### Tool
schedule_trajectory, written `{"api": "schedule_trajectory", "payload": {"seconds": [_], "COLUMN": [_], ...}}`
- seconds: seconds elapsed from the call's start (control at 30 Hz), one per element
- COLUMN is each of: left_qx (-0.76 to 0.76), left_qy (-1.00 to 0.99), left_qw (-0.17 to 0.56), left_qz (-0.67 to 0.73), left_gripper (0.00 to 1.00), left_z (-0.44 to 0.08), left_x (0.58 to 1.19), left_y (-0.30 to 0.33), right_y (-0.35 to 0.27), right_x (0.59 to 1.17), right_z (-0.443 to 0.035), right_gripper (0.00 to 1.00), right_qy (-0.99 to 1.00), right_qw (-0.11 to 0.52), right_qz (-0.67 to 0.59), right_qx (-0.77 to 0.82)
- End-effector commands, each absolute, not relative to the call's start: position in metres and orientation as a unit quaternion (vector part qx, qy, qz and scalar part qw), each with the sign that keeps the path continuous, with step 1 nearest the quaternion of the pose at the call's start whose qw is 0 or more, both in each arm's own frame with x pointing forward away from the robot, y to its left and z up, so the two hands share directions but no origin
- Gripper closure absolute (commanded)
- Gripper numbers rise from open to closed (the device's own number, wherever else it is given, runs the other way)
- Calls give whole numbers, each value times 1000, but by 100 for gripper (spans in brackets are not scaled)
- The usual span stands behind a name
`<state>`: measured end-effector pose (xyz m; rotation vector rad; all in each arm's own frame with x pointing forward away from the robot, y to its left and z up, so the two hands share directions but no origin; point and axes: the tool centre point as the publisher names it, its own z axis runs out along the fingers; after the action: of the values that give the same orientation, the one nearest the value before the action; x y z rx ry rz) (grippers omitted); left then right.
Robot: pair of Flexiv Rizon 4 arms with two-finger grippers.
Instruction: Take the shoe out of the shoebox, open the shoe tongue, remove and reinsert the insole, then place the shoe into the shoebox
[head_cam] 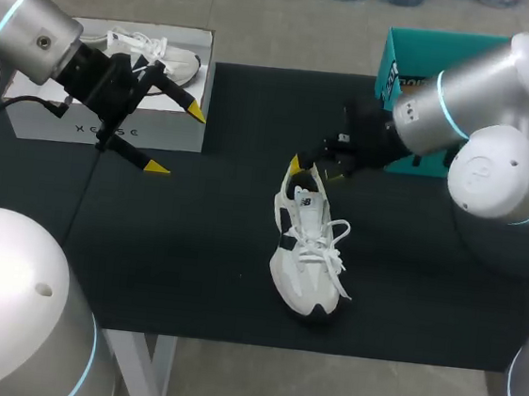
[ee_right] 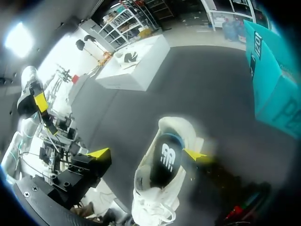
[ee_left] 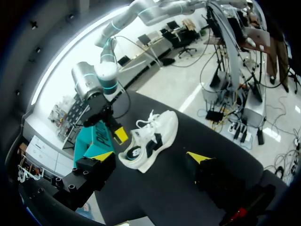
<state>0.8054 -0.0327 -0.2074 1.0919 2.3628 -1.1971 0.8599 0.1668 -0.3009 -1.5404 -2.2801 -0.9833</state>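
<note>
White trainer (head_cam: pixel 306 250) stands upright on the black-matted bench (head_cam: pixel 174 245), out of its box, its heel end between the fingers of your right claw (head_cam: pixel 313 169), which gapes wide and grips nothing. It looks poised to work the tongue (ee_right: pixel 164 162) open. Your left claw (head_cam: pixel 176 139), also spread and empty, hangs just beside the white shoebox (head_cam: pixel 111 130), clear of the work; a second shoe (head_cam: pixel 161 55) lies in that box.

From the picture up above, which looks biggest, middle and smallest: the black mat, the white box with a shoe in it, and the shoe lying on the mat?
1. black mat, biggest by far
2. white shoebox
3. white shoe on the mat, smallest
</note>
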Motion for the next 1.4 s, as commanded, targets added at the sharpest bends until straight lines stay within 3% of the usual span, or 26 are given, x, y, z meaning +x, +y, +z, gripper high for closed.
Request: {"api": "schedule_trajectory", "payload": {"seconds": [0.03,0.1,0.13,0.2,0.23,0.27,0.3,0.67,1.4], "left_qx": [378,378,378,378,378,378,378,378,378], "left_qy": [817,817,817,817,817,817,817,817,817], "left_qw": [137,137,137,137,137,137,137,137,137], "left_qz": [-413,-413,-413,-413,-413,-413,-413,-413,-413], "left_gripper": [0,0,0,0,0,0,0,0,0], "left_z": [-207,-207,-207,-207,-207,-207,-207,-207,-207], "left_x": [805,805,805,805,805,805,805,805,805], "left_y": [-32,-32,-32,-32,-32,-32,-32,-32,-32], "right_y": [172,171,170,168,167,166,166,173,182], "right_x": [860,860,861,862,863,864,864,874,863], "right_z": [-298,-298,-298,-298,-298,-299,-299,-309,-377], "right_gripper": [0,0,11,55,70,95,100,100,100], "right_qy": [-781,-782,-783,-784,-782,-785,-787,-796,-789], "right_qw": [57,50,48,46,48,46,48,52,66], "right_qz": [-284,-274,-268,-258,-253,-246,-242,-198,-149], "right_qx": [-553,-558,-560,-563,-567,-567,-566,-570,-592]}}
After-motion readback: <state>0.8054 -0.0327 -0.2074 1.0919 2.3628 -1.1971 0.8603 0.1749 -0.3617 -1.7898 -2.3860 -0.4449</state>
